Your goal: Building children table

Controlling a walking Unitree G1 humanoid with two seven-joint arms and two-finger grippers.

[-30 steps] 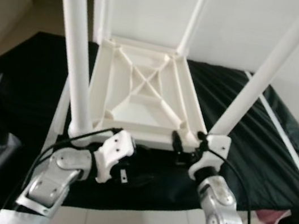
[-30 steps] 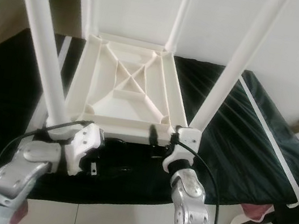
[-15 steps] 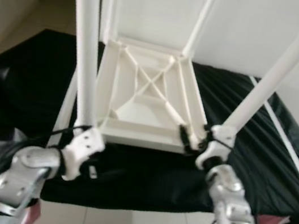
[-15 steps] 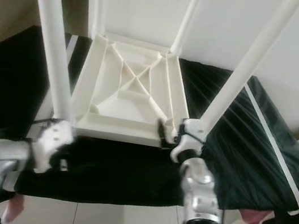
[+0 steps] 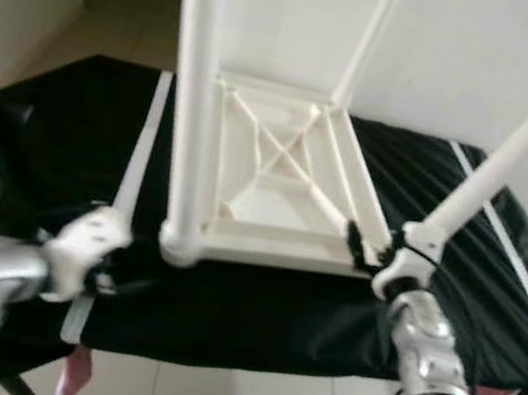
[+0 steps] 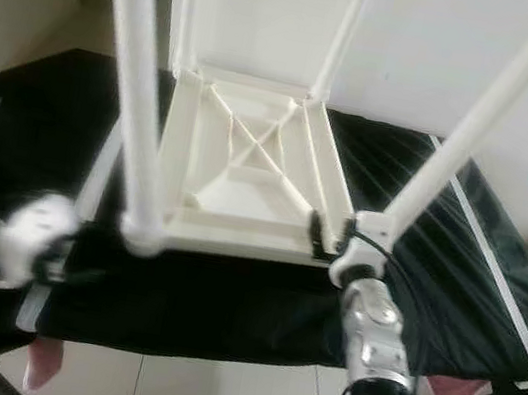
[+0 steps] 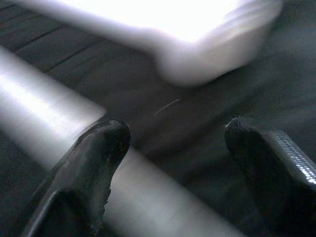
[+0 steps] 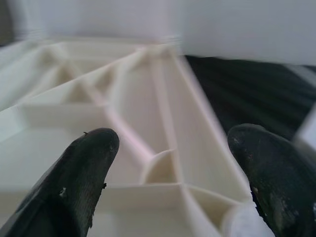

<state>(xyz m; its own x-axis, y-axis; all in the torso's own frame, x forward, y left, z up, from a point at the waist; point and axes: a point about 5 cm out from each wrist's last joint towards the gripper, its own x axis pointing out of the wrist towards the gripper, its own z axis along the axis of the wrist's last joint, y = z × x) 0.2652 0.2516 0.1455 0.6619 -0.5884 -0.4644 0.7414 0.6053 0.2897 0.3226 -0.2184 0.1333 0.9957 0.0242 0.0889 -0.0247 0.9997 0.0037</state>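
In your head views the white table [image 5: 278,175] lies upside down on a black sheet [image 5: 41,135], its ribbed underside facing up and its legs rising out of the top of the picture. Your left gripper [image 5: 113,279] is blurred, low on the sheet beside the near left leg [image 5: 195,95], apart from it and just next to a flat white strip [image 5: 133,160] lying on the sheet. Your right gripper [image 6: 323,238] is at the near right corner of the table, at the foot of the near right leg [image 6: 468,130]; you cannot tell from here whether it touches.

In your left wrist view the two fingers [image 7: 94,163] stand spread with nothing between them, over the dark sheet, with a pale bar and a blurred white corner of the table ahead.

In your right wrist view the fingers [image 8: 81,168] are likewise spread and empty, looking over the table's ribs and a round leg socket [image 8: 160,170] just ahead.
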